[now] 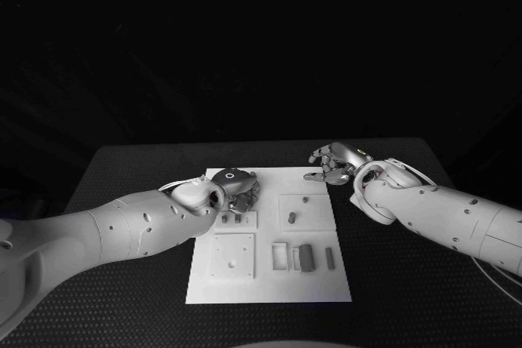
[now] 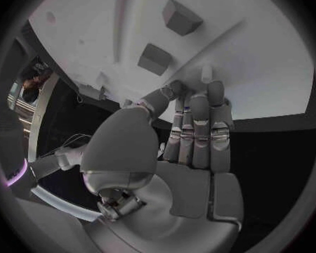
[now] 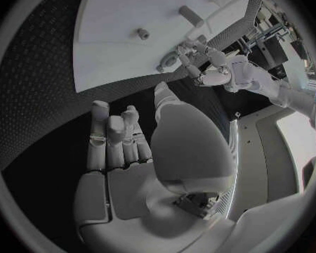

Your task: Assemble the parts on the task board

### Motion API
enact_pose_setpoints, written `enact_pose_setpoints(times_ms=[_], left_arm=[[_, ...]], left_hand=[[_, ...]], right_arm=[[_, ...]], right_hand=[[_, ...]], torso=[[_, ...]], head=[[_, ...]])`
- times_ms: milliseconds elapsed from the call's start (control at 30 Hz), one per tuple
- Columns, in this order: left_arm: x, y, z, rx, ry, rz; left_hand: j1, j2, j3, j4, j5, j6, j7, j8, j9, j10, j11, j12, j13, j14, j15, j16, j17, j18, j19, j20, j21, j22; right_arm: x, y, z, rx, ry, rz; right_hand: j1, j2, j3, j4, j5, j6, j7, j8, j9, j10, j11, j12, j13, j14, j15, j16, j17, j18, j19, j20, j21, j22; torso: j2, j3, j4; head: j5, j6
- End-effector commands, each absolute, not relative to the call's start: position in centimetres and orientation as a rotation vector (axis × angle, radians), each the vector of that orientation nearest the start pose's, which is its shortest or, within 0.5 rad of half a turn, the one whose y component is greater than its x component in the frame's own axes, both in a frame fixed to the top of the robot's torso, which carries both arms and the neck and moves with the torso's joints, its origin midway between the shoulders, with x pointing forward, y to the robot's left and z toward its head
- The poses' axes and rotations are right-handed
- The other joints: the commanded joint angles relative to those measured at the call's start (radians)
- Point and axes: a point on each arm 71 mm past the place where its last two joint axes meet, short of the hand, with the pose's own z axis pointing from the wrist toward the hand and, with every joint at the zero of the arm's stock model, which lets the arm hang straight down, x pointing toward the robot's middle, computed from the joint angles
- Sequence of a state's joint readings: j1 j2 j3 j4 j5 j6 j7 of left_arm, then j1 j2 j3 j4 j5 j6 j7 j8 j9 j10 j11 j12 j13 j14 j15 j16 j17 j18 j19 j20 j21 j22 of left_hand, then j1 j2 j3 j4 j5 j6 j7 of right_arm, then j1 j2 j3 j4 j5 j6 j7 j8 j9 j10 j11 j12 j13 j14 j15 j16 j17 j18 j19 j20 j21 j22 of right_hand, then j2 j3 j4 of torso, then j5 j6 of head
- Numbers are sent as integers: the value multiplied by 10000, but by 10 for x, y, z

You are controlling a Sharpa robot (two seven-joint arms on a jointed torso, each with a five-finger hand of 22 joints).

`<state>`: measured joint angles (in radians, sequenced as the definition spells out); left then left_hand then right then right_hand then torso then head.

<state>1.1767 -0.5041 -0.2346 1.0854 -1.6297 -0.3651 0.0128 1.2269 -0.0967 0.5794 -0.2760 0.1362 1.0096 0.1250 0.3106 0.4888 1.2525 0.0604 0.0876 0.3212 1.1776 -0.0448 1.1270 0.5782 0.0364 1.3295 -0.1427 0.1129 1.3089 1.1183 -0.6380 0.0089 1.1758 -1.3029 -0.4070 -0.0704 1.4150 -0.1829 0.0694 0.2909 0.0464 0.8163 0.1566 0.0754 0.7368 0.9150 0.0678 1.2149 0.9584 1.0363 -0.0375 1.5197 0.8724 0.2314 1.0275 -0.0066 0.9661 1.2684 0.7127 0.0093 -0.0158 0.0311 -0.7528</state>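
Black matte table (image 1: 130, 163) carries the white rectangular task board (image 1: 266, 287) at centre, left hand (image 1: 231, 183) fingertips together touching its ten o'clock corner, right hand (image 1: 337, 165) spread empty at two o'clock.

My two arms are smooth white shells with small dark screw holes dotting the casing. Each ends in a silver, many-fingered metal hand, left (image 1: 234, 183) and right (image 1: 335, 164), with segmented fingers (image 2: 199, 130). A small ring mark sits on each hand's back, and thin pale cables loop at both wrists.
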Motion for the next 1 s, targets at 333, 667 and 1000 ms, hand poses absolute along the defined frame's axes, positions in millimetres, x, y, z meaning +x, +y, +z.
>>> enact_pose_setpoints(times_ms=[333, 667, 1000], left_arm=[[515, 145, -276, 4939, 16544, -5450], [509, 143, -270, 4731, 15930, -5939], [504, 149, -261, 4500, 15795, -6126]], left_hand=[[179, 101, 25, -62, -14, 217, -71, 103, 33, 253, -37, 64, 82, 203, -93, 93, -9, 284, 198, -46, 9, 184], [218, 84, 61, -65, 58, 232, -79, 95, 28, 304, -64, 34, 105, 295, -124, 109, -14, 278, 294, -86, 23, 189], [218, 65, 66, -58, 64, 241, -80, 94, 28, 313, -68, 23, 110, 313, -129, 107, -17, 273, 315, -93, 26, 191]], right_arm=[[536, -202, -229, 1123, 16576, 6193], [536, -202, -229, 1125, 16586, 6185], [536, -203, -229, 1134, 16579, 6173]], right_hand=[[-93, 6, 71, 6, -3, -217, 268, -31, 10, -63, 26, 73, -18, -83, -1, 63, -10, 304, -10, -44, 39, 17], [-93, 8, 73, 8, -3, -217, 268, -31, 12, -64, 26, 76, -21, -84, -1, 65, -13, 304, -11, -44, 40, 17], [-97, 9, 73, 9, -3, -217, 268, -31, 13, -66, 26, 78, -24, -85, -1, 67, -15, 304, -12, -44, 40, 17]], torso=[[-3, 14, -6], [-8, 9, 3], [-13, -3, 9]], head=[[27, 35], [52, 64], [53, 109]])
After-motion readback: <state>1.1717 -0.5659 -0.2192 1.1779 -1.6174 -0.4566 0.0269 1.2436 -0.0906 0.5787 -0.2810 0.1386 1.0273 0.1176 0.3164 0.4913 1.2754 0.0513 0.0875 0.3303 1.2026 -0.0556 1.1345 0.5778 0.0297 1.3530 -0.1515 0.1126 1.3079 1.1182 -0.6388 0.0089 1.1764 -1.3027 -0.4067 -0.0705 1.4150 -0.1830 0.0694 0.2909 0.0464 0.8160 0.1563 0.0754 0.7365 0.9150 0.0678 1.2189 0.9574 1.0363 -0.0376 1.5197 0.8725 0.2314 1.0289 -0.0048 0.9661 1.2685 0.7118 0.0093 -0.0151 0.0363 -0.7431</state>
